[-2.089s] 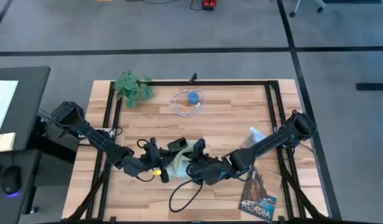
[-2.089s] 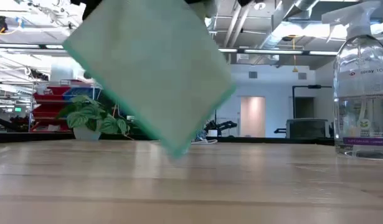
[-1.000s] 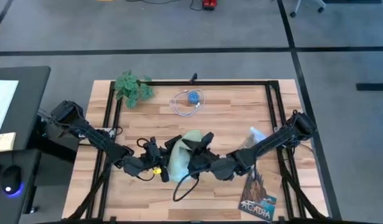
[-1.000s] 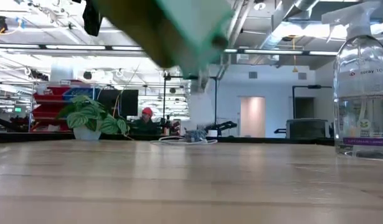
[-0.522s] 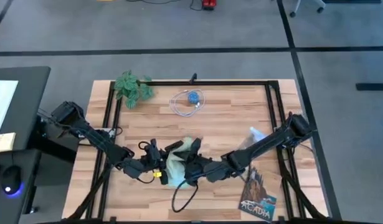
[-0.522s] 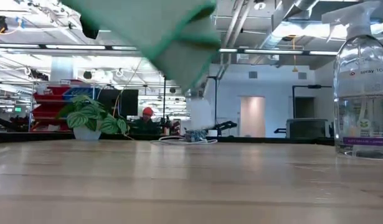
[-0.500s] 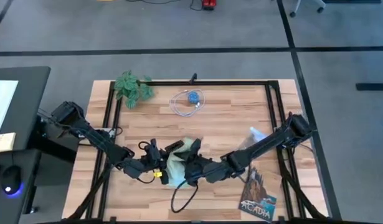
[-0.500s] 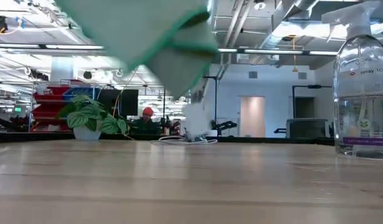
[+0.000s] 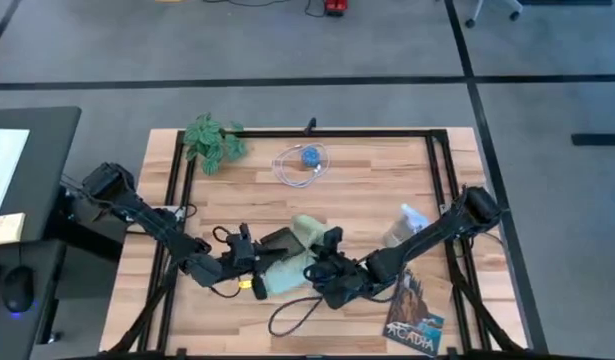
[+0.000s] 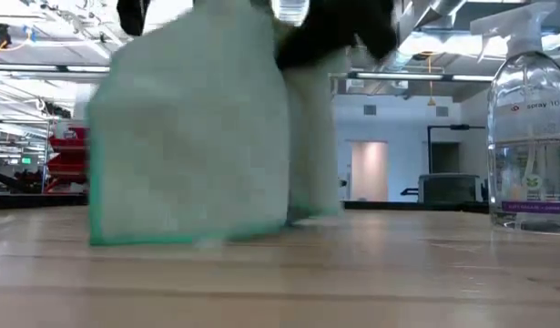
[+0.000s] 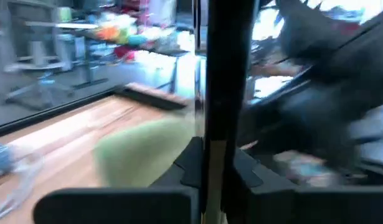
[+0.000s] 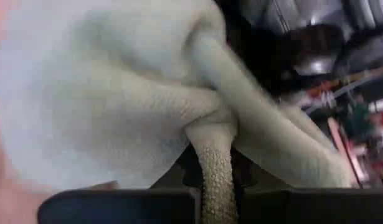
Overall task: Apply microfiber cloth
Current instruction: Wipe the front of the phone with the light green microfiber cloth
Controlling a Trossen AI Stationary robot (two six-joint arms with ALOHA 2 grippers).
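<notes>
High view: both arms reach inward and meet at the table's (image 9: pixel 387 180) front centre. Left gripper (image 9: pixel 249 255) clamps a flat black phone (image 9: pixel 277 241); right gripper (image 9: pixel 322 262) meets the microfiber cloth (image 9: pixel 305 233), which drapes between the two. Spray bottle (image 9: pixel 403 224), magazine (image 9: pixel 415 315), leafy plant (image 9: pixel 212 140) and coiled cable (image 9: pixel 302 163) stand clear.

Low view: cloth (image 10: pixel 193 137) hangs, lower edge touching the wood (not evident from above). Bottle (image 10: pixel 527 128) appears partly full.

Left wrist view: fingers (image 11: pixel 197 168) pinch the thin dark phone (image 11: pixel 222 81) edge-on; cloth (image 11: pixel 144 149) behind.

Right wrist view: jaws clenched on a bunched cloth fold (image 12: pixel 213 162).
</notes>
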